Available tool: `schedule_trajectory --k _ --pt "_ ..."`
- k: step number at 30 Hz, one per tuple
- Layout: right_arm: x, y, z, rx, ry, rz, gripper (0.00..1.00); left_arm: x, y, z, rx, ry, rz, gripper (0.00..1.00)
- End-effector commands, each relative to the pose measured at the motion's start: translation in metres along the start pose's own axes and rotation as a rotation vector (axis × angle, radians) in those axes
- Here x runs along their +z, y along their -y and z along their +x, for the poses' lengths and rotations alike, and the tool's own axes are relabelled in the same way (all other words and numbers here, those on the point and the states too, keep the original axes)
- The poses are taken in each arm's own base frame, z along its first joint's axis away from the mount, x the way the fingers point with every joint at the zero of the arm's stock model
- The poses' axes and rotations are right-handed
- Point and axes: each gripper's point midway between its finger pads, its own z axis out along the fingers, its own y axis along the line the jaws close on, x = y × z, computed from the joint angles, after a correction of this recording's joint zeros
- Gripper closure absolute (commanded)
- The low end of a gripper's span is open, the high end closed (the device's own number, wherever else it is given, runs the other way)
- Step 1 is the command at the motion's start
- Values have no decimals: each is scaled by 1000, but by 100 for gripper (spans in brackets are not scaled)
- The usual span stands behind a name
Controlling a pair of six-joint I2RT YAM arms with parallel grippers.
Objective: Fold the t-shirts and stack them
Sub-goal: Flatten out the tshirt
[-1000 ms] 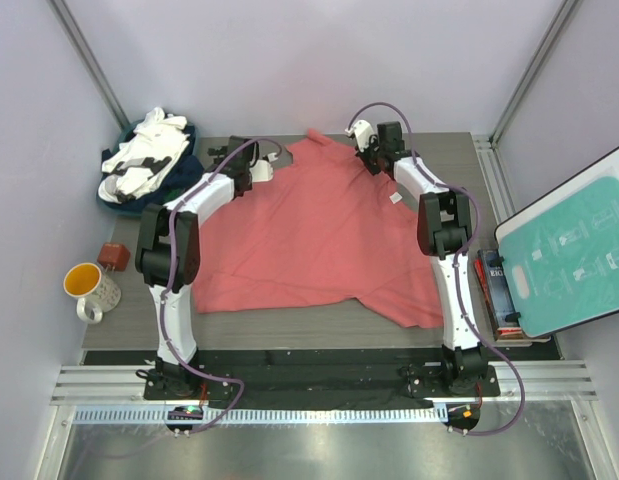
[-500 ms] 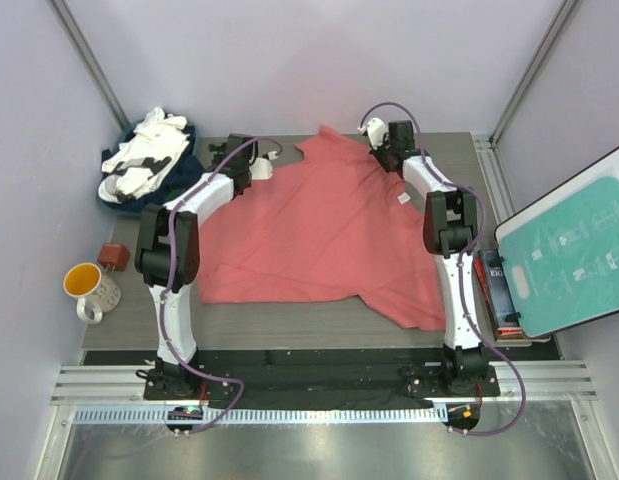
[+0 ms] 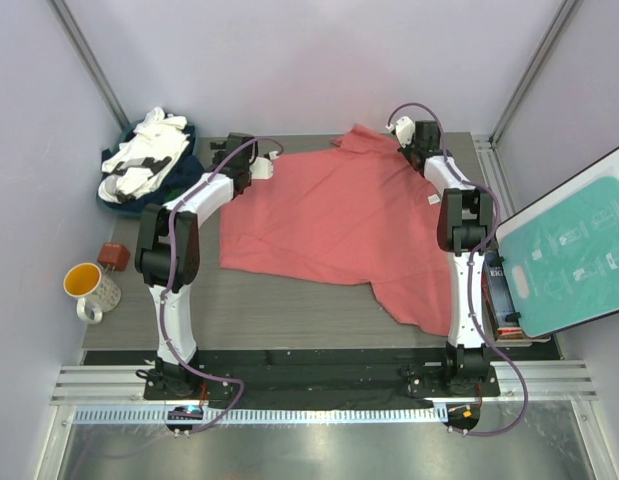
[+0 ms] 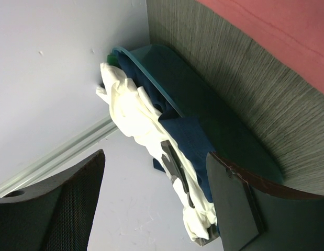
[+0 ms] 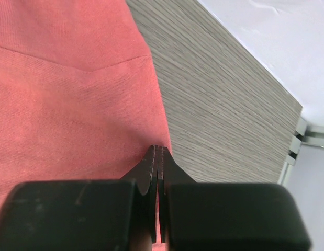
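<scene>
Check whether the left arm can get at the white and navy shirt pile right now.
Probably yes: the left gripper is open and empty, facing the shirt pile in the bin on the table at its far-left corner, with nothing between them.

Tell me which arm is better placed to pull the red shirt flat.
Right. The right gripper is shut on the red t-shirt at its edge; the left gripper is open, off the cloth, facing the white and navy tees.
</scene>
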Motion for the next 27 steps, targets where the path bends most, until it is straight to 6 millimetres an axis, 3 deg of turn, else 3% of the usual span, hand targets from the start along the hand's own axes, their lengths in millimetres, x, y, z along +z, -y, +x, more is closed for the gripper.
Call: schedule_trajectory --k 1,3,4,6,7,10,11,13,14,15,16,17,18,19,20,21,22,23,25,26,27 --pt "-5 13 21 -23 -69 39 99 -19 -33 7 -37 20 -86 21" --pt "-10 17 11 -16 -41 39 95 -21 -31 6 -47 38 -82 21" --pt "-19 26 -1 1 -16 47 79 -21 -30 4 -55 49 -81 20" --pt "-28 33 -16 13 22 50 59 -26 -26 1 -71 85 -70 16" --pt "-34 38 -21 17 33 53 39 -27 -24 1 -81 95 -65 14" --pt "-68 54 -50 29 96 72 18 -33 -17 0 -121 123 -49 12" --pt "-90 60 -61 29 123 74 13 -34 -11 -1 -126 133 -27 12" --pt "-113 61 -72 23 156 59 6 -40 -6 -4 -153 174 1 12" --pt "-139 65 -78 8 175 60 5 -43 -1 -5 -152 192 21 12" --pt "-151 64 -76 -1 172 55 6 -52 -5 -3 -161 214 22 15" --pt "-165 55 -79 -18 194 8 5 -56 6 -5 -149 241 66 19" --pt "-169 37 -60 -46 156 -38 5 -59 19 -12 -132 298 113 20" --pt "-197 42 -66 -64 179 -33 6 -64 26 -14 -116 333 142 20" --pt "-208 28 -55 -90 157 -83 6 -75 35 -12 -73 363 178 20" --pt "-210 3 -25 -112 99 -145 6 -80 56 -20 -38 431 237 20" --pt "-236 6 -25 -164 117 -139 6 -84 66 -20 -13 459 267 19" --pt "-244 -10 -6 -196 81 -192 7 -95 79 -19 16 494 311 19" --pt "-250 -35 25 -228 29 -255 7 -101 98 -26 75 559 356 20" --pt "-281 -45 43 -306 30 -273 8 -109 123 -26 128 603 438 19" --pt "-288 -68 69 -339 -4 -337 9 -111 133 -27 167 624 467 19" --pt "-296 -76 79 -376 -6 -355 9 -113 140 -33 181 662 495 19"
